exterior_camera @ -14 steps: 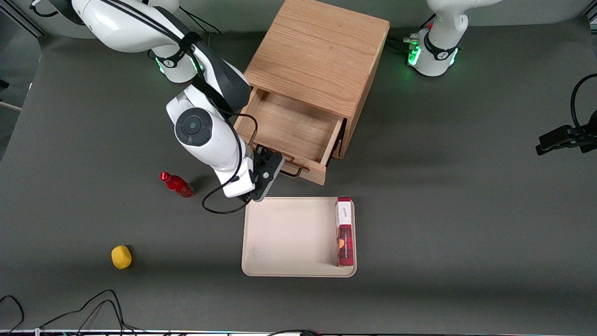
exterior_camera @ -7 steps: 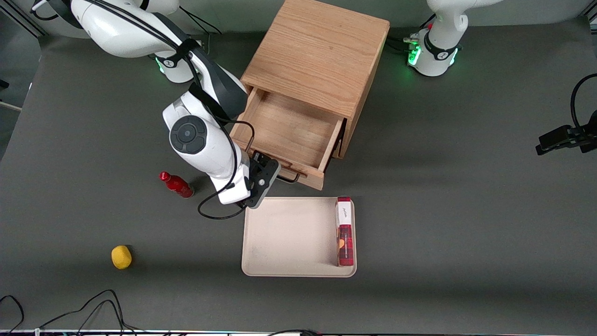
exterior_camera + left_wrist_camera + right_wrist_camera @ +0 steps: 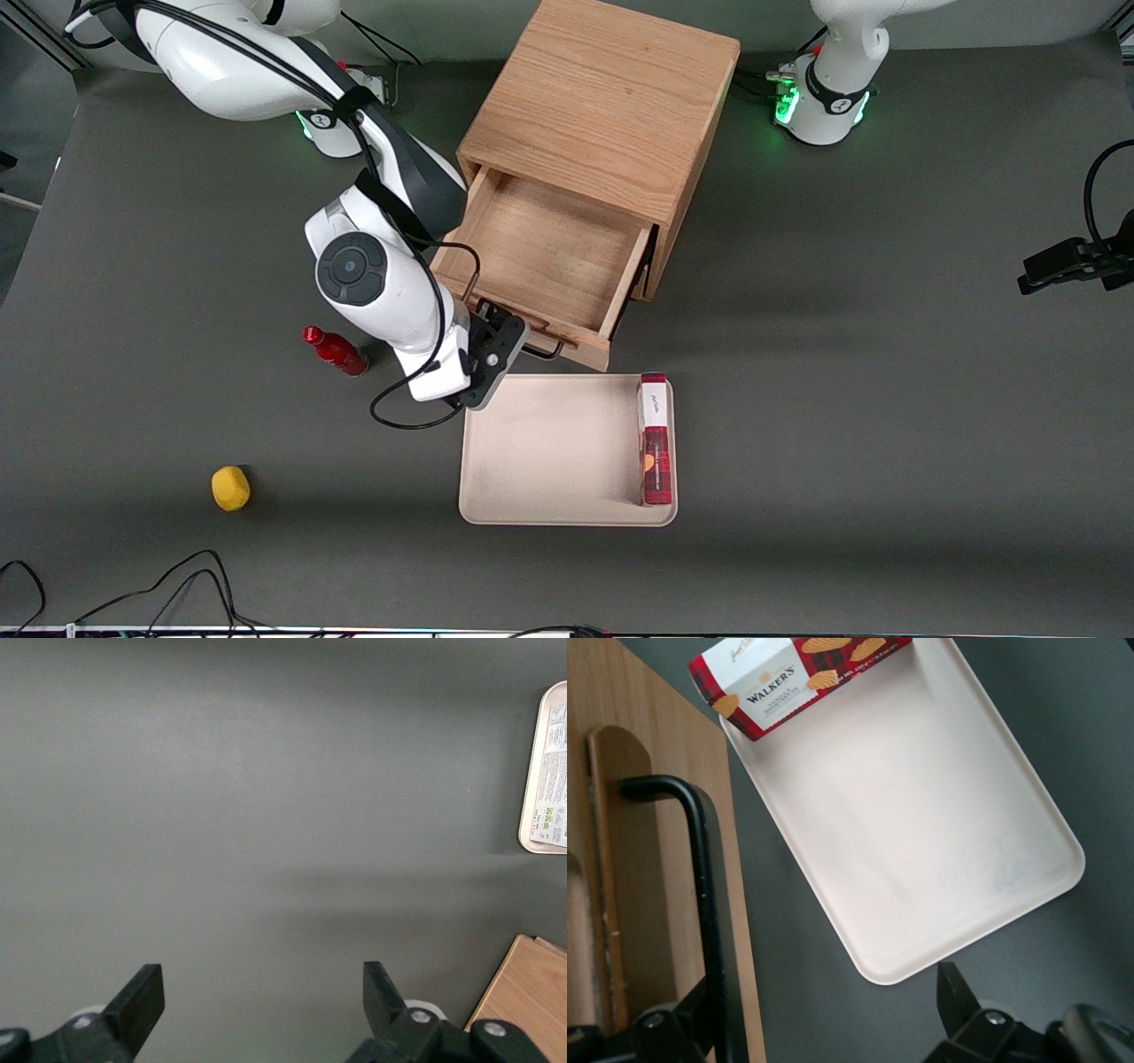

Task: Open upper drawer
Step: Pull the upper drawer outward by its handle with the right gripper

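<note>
- The upper drawer (image 3: 542, 255) stands pulled well out of the wooden cabinet (image 3: 602, 97), its bare oak floor open to the front camera; nothing can be seen lying in it.
- The end effector (image 3: 507, 341) sits right at the drawer's front panel, at the working arm's end of the black wire handle (image 3: 709, 895).
- In the right wrist view the fingers are spread apart, one finger (image 3: 957, 997) out over the tabletop (image 3: 886, 399) and the other low beside the handle bar; the bar runs just inside that finger, but actual contact cannot be made out.
- From the front, the white wrist housing covers most of the handle; only a short black stretch near (image 3: 542, 350) peeks out.
- The bottom drawer is hidden under the open one and cannot be seen.
- A cream tray (image 3: 549, 452) lies on the tabletop just nearer the front camera than the drawer front, close to it but apart.
- A red biscuit box (image 3: 655, 440) rests in the tray along the edge toward the parked arm; its far end is cut off in the right wrist view.
- A red bottle (image 3: 335, 351) lies beside the working arm, and a yellow lump (image 3: 230, 488) sits nearer the camera, well apart; what that lump is stays unclear.
</note>
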Controlling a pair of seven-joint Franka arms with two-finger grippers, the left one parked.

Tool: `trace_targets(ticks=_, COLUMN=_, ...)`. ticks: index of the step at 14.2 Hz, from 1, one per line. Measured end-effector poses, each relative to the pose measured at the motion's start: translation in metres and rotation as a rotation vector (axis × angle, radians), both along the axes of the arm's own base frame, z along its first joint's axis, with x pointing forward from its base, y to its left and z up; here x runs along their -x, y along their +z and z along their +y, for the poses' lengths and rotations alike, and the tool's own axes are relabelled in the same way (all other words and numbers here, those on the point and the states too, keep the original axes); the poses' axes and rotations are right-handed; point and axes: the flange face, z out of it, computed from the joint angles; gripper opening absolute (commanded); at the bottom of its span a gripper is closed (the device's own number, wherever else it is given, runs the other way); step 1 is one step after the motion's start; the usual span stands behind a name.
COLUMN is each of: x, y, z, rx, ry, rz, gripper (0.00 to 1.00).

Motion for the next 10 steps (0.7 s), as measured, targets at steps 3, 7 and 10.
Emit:
trace_targets(ticks=3, x=-0.008, y=0.000, z=-0.008, rx=0.002, ry=-0.015, rz=-0.008, gripper=1.00)
trace_targets(ticks=7, x=-0.012, y=0.004, z=-0.009, rx=-0.002, ry=-0.020, rz=-0.017, gripper=1.00)
trace_targets(ticks=10, x=-0.015, y=0.006, z=-0.014, rx=0.006, ry=-0.026, rz=-0.012, gripper=1.00)
